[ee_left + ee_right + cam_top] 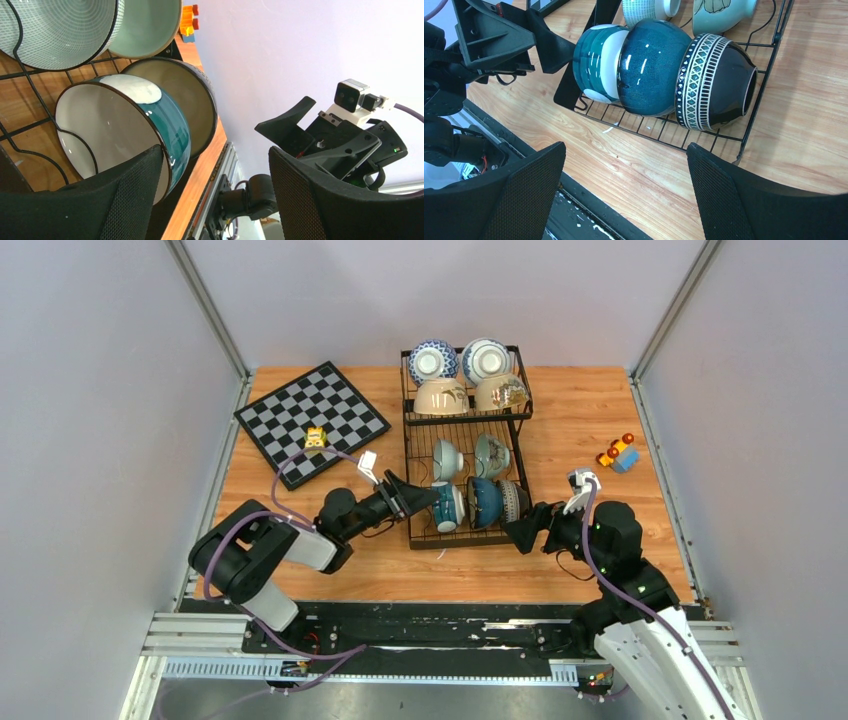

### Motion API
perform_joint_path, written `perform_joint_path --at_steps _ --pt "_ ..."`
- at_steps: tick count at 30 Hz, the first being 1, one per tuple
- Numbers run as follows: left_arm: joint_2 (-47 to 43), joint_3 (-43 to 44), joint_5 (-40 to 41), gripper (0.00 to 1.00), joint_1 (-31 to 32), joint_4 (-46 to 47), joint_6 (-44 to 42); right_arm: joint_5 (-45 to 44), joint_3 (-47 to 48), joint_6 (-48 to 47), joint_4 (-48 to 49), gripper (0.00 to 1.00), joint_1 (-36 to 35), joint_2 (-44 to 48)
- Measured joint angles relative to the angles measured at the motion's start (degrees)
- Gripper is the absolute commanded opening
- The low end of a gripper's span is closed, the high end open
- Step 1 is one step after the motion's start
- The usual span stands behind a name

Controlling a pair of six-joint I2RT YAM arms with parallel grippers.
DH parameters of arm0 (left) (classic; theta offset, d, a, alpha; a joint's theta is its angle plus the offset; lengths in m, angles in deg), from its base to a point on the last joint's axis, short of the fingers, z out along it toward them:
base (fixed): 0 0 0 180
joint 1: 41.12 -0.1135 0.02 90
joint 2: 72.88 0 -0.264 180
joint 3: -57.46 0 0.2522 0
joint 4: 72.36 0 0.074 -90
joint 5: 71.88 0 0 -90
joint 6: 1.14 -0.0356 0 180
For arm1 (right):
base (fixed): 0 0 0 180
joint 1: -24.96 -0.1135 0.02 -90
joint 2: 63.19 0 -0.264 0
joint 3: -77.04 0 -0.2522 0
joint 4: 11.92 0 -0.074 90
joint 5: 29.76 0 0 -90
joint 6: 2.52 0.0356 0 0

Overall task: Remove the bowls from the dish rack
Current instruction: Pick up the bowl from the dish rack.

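Note:
The black wire dish rack (467,417) stands mid-table. Its upper basket holds two blue-and-white bowls (432,361) and two beige ones (440,397). On the lower tray (744,135), a teal-and-white bowl (447,507) (596,62), a dark teal bowl (651,65) and a black patterned bowl (719,80) stand on edge in a row, with two pale bowls (491,454) behind. My left gripper (420,502) (215,155) is open, its fingers straddling the teal-and-white bowl's (170,125) rim. My right gripper (520,530) (624,150) hangs open and holds nothing, just off the rack's front right corner.
A checkered board (311,416) with a small yellow toy (316,438) lies at the back left. Coloured toy blocks (618,454) sit right of the rack. Grey walls close in both sides, and the black rail (450,625) runs along the near edge.

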Motion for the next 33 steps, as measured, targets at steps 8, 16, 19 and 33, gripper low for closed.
perform_joint_path --at_steps 8,16,19,33 --pt "4.11 1.57 -1.81 0.71 0.0 0.35 0.0 -0.02 -0.17 -0.07 0.02 0.94 0.0 -0.07" --pt "10.36 2.99 -4.52 0.59 0.0 5.99 2.05 -0.04 -0.17 -0.31 0.02 0.95 0.0 -0.26" --pt "13.4 3.45 -5.33 0.56 0.07 9.27 3.69 -0.04 -0.17 -0.37 0.02 0.94 0.0 -0.26" --pt "17.38 4.96 -6.69 0.39 0.33 12.0 6.01 -0.39 -0.17 -0.5 -0.02 0.94 0.0 -0.44"
